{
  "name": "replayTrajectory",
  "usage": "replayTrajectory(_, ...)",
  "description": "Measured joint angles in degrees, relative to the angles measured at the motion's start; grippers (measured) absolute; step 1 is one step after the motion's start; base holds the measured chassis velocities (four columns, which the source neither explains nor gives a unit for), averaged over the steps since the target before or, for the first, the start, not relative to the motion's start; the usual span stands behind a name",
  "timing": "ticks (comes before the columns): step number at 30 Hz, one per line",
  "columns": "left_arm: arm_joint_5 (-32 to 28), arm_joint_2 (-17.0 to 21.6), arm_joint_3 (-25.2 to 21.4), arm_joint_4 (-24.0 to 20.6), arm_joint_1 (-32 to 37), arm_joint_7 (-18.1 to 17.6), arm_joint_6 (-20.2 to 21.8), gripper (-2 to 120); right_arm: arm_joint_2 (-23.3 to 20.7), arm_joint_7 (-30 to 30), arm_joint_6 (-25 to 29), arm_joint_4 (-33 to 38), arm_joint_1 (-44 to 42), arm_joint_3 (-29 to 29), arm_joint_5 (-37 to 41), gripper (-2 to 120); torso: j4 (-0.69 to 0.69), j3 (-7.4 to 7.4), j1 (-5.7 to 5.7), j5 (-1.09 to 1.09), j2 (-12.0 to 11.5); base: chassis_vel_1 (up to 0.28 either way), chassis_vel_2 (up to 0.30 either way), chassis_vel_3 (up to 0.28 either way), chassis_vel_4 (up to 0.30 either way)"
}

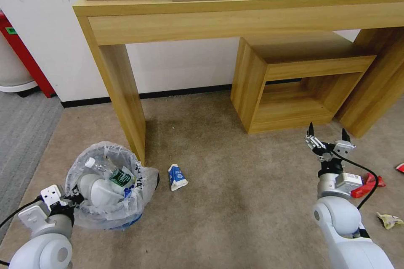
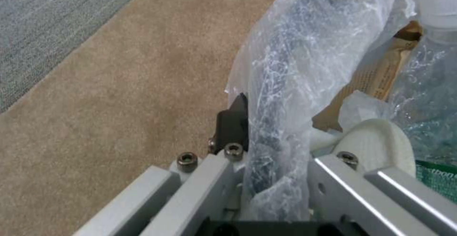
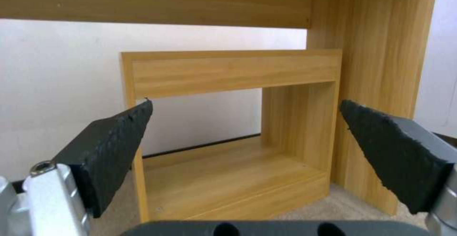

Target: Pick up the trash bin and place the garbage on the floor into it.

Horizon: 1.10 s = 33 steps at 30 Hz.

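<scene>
Head view, trash bin beside table leg, blue-white carton near.

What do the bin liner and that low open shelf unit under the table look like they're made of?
Bin liner: thin translucent plastic film, judging by its crinkles and glossy highlights. Low shelf unit: light wood or wood-look laminate, matte, with straight grain lines; which one isn't clear.

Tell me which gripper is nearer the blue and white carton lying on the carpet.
The left. The left gripper grips the trash bin rim, across the bin from the carton. The right gripper hangs open farther off, near the low wooden shelf.
</scene>
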Motion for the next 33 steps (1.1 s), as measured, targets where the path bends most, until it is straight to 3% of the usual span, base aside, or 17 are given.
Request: replayTrajectory(33, 0.0, 0.2, -0.1, -0.5, 0.1, -0.2, 0.2, 0, -2.4, -0.6, -0.7, 0.6, 1.9, -4.6, 2.8, 100, 0.00, 0.00, 0.00, 0.00, 0.0, 0.000, 0.000, 0.000, 0.000)
